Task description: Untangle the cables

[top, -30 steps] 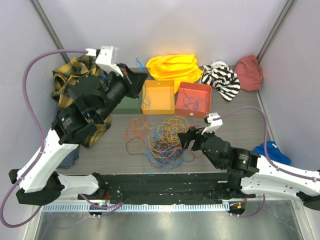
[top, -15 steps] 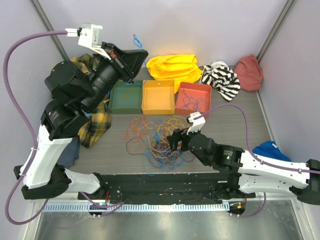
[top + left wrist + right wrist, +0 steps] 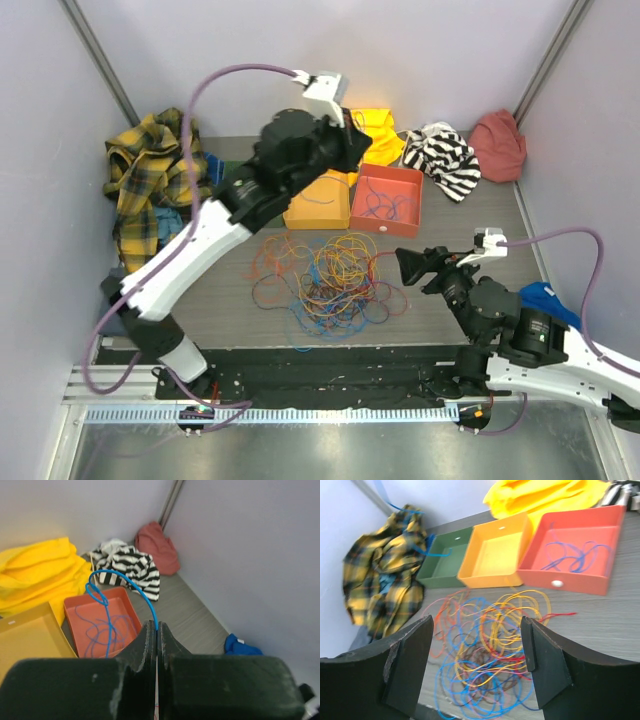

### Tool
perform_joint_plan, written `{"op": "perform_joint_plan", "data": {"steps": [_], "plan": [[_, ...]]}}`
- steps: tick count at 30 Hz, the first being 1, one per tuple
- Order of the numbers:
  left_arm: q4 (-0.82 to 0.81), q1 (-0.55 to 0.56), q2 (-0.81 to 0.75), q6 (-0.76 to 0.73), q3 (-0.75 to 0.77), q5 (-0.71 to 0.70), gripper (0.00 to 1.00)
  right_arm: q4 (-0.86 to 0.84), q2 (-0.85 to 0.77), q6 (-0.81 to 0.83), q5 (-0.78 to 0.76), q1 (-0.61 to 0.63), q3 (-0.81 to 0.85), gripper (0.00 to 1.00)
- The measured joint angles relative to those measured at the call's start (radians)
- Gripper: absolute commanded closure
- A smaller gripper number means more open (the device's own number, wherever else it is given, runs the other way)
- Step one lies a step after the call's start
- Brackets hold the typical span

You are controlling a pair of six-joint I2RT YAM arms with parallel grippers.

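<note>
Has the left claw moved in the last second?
Yes. The left claw swung right, from the green tray toward the red tray, carrying a blue cable.

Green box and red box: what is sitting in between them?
The yellow-orange box sits between the green box and the red box, in a row. The right wrist view shows it clearly.

The table point(image 3: 455, 215) is being covered centrally by the cables point(image 3: 325, 280). A green tray point(image 3: 445, 565), an orange tray point(image 3: 495, 555) and a red tray point(image 3: 570, 582) are being carried just behind; a plaid cloth point(image 3: 145, 175) is being borne at the left.
</note>
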State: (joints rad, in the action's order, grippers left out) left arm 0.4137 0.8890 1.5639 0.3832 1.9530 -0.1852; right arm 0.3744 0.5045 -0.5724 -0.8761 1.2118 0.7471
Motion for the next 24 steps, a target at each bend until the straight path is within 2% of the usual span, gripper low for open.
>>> {"op": "perform_joint_plan", "data": {"steps": [8,18,19,20,21,23,24], "plan": [[-0.036,-0.083,0.29,0.109,0.009,0.137,1.0,0.09,-0.038,0.009,-0.092,0.0,0.001,0.21],[-0.059,-0.124,0.563,0.14,0.287,0.225,0.99,0.129,-0.106,0.017,-0.119,0.0,-0.032,0.21],[-0.061,-0.123,0.578,0.141,0.31,0.229,0.93,0.132,-0.116,0.016,-0.122,0.0,-0.041,0.21],[-0.064,-0.123,0.591,0.143,0.326,0.234,0.64,0.135,-0.124,0.017,-0.126,0.0,-0.048,0.21],[-0.065,-0.123,0.603,0.144,0.335,0.239,0.46,0.136,-0.129,0.016,-0.128,0.0,-0.055,0.2],[-0.064,-0.123,0.628,0.149,0.339,0.248,0.22,0.139,-0.129,0.017,-0.13,0.0,-0.058,0.19],[-0.061,-0.123,0.644,0.159,0.338,0.249,0.17,0.139,-0.126,0.018,-0.131,0.0,-0.058,0.19]]}}
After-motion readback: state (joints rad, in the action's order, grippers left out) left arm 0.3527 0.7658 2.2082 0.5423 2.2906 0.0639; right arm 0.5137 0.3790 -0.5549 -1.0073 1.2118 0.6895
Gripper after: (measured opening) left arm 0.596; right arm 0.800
